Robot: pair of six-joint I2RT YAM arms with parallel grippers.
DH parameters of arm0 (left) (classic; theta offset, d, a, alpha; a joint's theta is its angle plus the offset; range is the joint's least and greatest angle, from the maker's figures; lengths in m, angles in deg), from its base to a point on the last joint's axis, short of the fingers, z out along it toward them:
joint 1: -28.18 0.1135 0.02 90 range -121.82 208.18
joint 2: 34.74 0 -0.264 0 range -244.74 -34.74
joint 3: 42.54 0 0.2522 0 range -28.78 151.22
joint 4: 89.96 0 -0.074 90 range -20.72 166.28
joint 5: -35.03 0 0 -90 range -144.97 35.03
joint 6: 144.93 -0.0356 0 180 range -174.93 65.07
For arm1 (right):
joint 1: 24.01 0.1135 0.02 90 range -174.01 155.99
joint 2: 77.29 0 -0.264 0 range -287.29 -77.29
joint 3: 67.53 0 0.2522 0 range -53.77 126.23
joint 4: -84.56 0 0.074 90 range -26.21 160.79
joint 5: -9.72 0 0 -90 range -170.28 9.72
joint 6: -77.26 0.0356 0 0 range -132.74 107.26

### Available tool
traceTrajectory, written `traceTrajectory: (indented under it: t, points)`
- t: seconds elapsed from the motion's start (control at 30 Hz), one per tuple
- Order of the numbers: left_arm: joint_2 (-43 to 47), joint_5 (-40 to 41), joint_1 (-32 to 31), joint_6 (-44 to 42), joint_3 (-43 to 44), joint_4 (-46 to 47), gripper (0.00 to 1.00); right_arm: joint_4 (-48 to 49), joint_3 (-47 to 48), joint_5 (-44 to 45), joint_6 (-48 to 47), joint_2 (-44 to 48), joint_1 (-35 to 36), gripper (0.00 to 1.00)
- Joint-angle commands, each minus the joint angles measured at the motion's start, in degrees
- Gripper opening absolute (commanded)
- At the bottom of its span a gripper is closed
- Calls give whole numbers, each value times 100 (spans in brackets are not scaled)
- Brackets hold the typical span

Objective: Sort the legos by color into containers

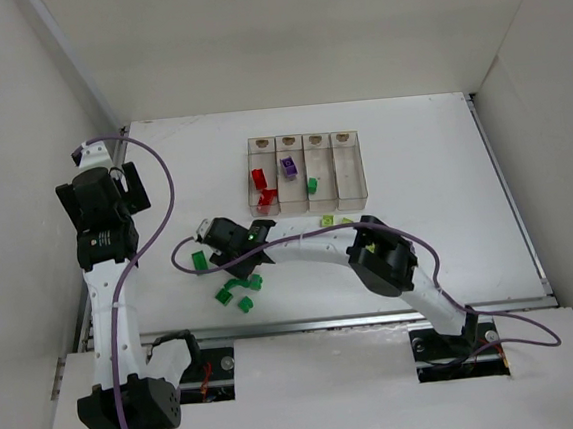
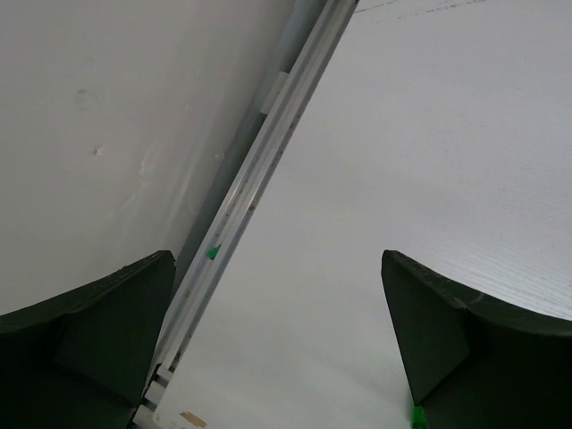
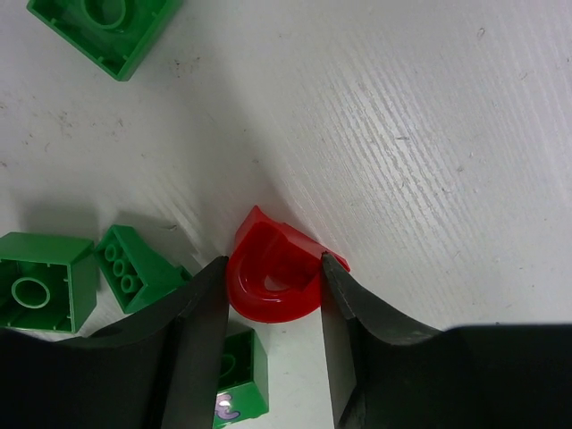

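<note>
Right wrist view: the right pincer (image 3: pixel 268 290) is clenched on a red arched plastic brick (image 3: pixel 273 268) low over the table, with green plastic bricks (image 3: pixel 40 281) just beside its fingers. Farther off, four clear joined bins (image 1: pixel 349 174) hold a few red, purple and green pieces, so most of the sorting looks undone. The left pincer (image 2: pixel 277 340) hangs spread and empty.

Bright, even light falls from above. In the top view the white table (image 1: pixel 413 163) and walls look nearly washed out, and the shadow under the right arm (image 1: pixel 309 245) is soft and pale. The right wrist view is sharp on the table grain. A soft grey shadow lies beside the red lego (image 3: pixel 273 281), which has a slight sheen. The dark left fingers (image 2: pixel 98 331) are soft-edged and out of focus.
</note>
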Motion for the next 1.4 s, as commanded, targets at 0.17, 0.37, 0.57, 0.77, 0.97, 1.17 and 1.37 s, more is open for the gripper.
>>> traceTrajectory:
  t: [0.17,0.37,0.57,0.77,0.97,1.17,1.37]
  points:
    - [81,-9,-13,42,-40,131,100,186,206,-358,635,739,-448,7]
    - [-24,-61,-13,42,-40,184,100,424,724,-473,1145,1153,-914,7]
    - [-296,-62,40,-11,-40,386,100,529,1637,-595,1584,627,-2022,6]
    - [-971,-1,40,-11,241,369,100,976,2525,-1141,1269,-270,-2743,7]
    - [-1623,-369,40,-45,707,26,100,1566,2852,-1895,1022,-869,-3042,13]
    - [-1703,-615,-30,-616,629,-36,100,1891,2799,-2564,1022,-1070,-3095,23]
    - [-1651,-746,-285,-1099,461,-352,100,1892,2694,-2627,1216,-1133,-3201,100]
